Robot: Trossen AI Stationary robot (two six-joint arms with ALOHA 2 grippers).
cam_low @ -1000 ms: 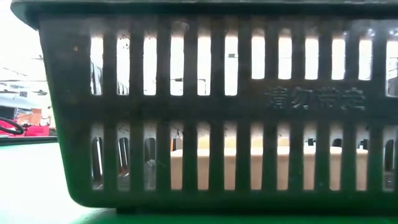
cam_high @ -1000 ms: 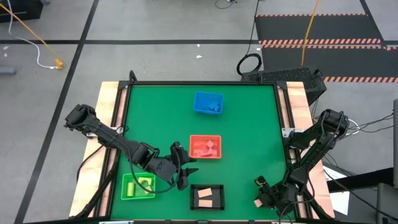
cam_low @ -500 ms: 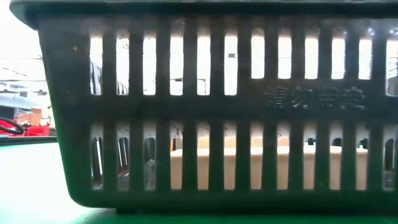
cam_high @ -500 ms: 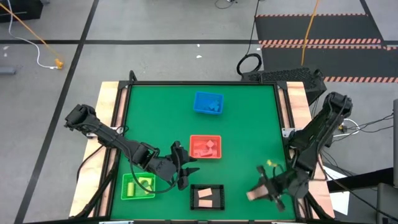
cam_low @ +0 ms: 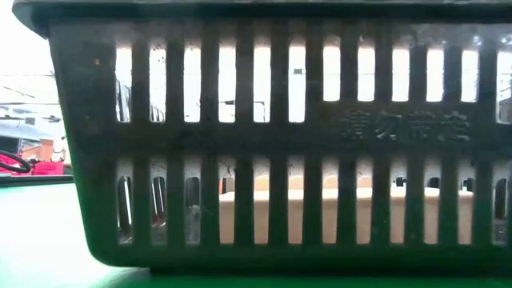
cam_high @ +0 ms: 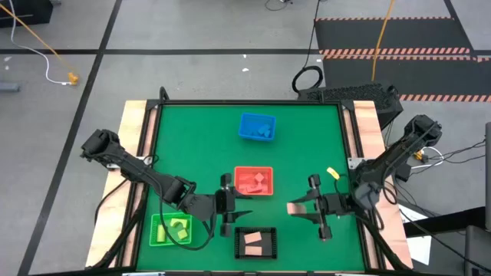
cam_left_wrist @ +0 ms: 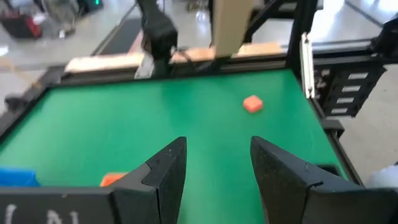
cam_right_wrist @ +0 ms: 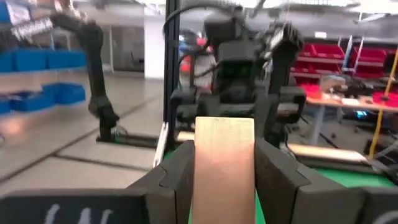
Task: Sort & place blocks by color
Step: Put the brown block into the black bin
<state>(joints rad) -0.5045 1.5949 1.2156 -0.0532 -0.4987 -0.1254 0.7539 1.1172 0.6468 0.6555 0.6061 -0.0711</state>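
Observation:
My right gripper (cam_high: 304, 208) hangs over the mat's near right part, shut on a plain tan block (cam_high: 295, 208), which fills the space between its fingers in the right wrist view (cam_right_wrist: 224, 162). My left gripper (cam_high: 229, 204) stands open between the green bin (cam_high: 170, 230) and the red bin (cam_high: 253, 181), with nothing between its fingers (cam_left_wrist: 217, 168). More tan blocks (cam_high: 255, 244) lie on the floor of the black bin (cam_high: 239, 232). Yellow blocks lie in the green bin, red ones in the red bin, blue ones in the blue bin (cam_high: 256, 126). My right gripper pinches the tan block by two opposite sides (cam_right_wrist: 198, 168) between its two fingers. The fingers lie about level and point toward the table's left. The block stands upright in the hold, lifted clear of the mat.
The black bin's slatted wall (cam_low: 264, 144) fills the low view, tan blocks (cam_low: 320, 212) showing behind it. A small orange-red block (cam_left_wrist: 252, 104) lies on the mat on the table's right side. Apart from that block, bare mat lies between the bins and the right edge.
My right gripper has risen from the table's near right corner and gone toward the left and the far edge, tipping from pointing down to about level, with the tan block lifted along. My left gripper has rolled about its own line while staying in place.

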